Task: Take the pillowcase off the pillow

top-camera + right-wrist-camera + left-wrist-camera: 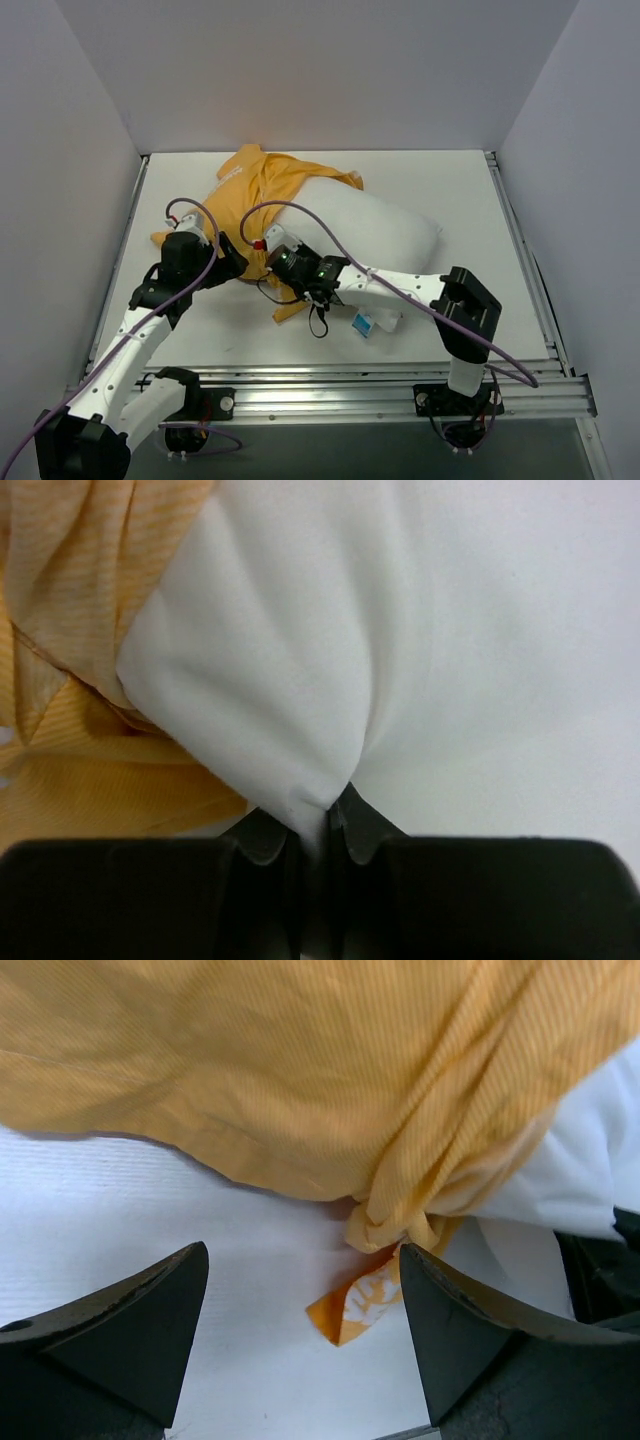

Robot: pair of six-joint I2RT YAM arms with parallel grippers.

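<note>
The orange-yellow pillowcase (262, 185) lies bunched over the left end of the white pillow (380, 230), with some white print showing. In the left wrist view the cloth (300, 1070) hangs just ahead of my left gripper (305, 1280), which is open with a folded orange corner (362, 1303) on the table between its fingers. My left gripper (237, 268) sits at the pillowcase's near left edge. My right gripper (283, 260) is shut on a pinch of the white pillow fabric (300, 680), with orange cloth (90, 630) to its left.
A small blue and white tag (365, 324) lies on the white table (480, 200) near the right forearm. Grey walls enclose the table at the left, back and right. A metal rail (400, 385) runs along the near edge.
</note>
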